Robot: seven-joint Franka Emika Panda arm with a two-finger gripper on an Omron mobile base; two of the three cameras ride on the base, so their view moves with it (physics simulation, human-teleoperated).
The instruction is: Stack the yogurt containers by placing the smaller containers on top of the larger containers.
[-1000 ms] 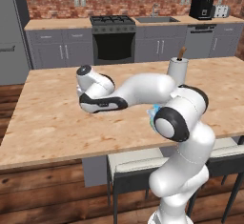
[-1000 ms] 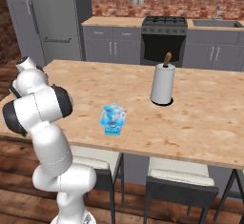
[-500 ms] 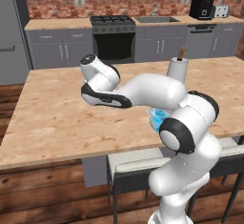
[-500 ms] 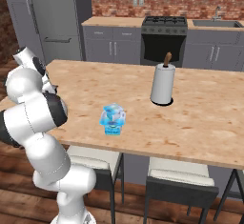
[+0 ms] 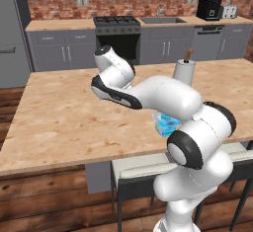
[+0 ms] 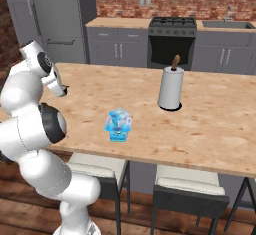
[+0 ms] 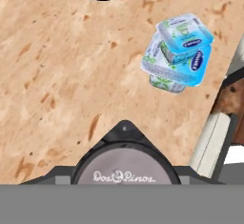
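The squarish light-blue tub (image 7: 164, 70) stands on the wooden island with the small translucent light-blue cup (image 7: 187, 38) on top of it, slightly tilted. This stack (image 5: 167, 123) sits near the island's front edge (image 6: 118, 125). The tiny dark round cup with a pale top (image 7: 125, 176) fills the bottom of the hand view, right at my gripper (image 7: 125, 163), which is shut on it. My gripper (image 6: 60, 85) hangs above the island's left part, well away from the stack. Its fingers show on both sides of the cup.
A tall white paper roll (image 6: 170, 89) stands upright behind and to the right of the stack (image 5: 184, 73). Stools (image 6: 192, 189) are tucked under the island's front edge. Bare wood (image 7: 57, 75) stretches between my hand and the stack.
The arm has swung upward and to the right over the island, carrying the hand with it. The stack and the paper roll have stayed in place.
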